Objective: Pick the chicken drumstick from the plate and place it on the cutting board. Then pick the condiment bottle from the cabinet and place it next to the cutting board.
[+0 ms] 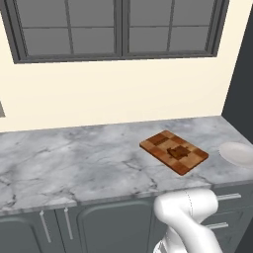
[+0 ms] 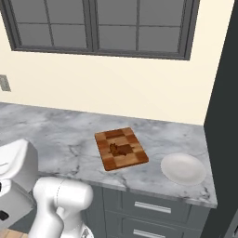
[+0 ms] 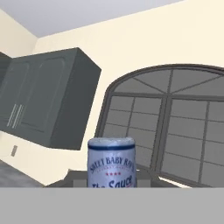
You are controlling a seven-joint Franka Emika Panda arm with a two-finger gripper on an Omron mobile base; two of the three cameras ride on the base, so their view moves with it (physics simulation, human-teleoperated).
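1. Already the first half of the task looks done: the chicken drumstick lies near the middle of the cutting board, and the plate sits bare on the marble counter, just to the right of the board and apart from it.
2. The second half is in hand. In the hand view the capped top of the condiment bottle fills the lower centre, right in front of the camera, with its printed band facing the lens.
3. The gripper is clamped on the condiment bottle; its fingertips are hidden at the bottom of the hand view, so the hold is my reading of the closed jaws and of how close the bottle sits, not something seen at the pads.
4. The hand is raised and looks toward the arched window and a grey wall cupboard, not down at the counter, so I judge this to be the carry stage, with the bottle already out of storage.
5. Next the arm must swing over the counter and lower the bottle upright onto bare marble beside the board, close to an edge but not on the wood.
6. The gap between board and plate is narrow; the open stretch to the left of the board seems the safer spot.
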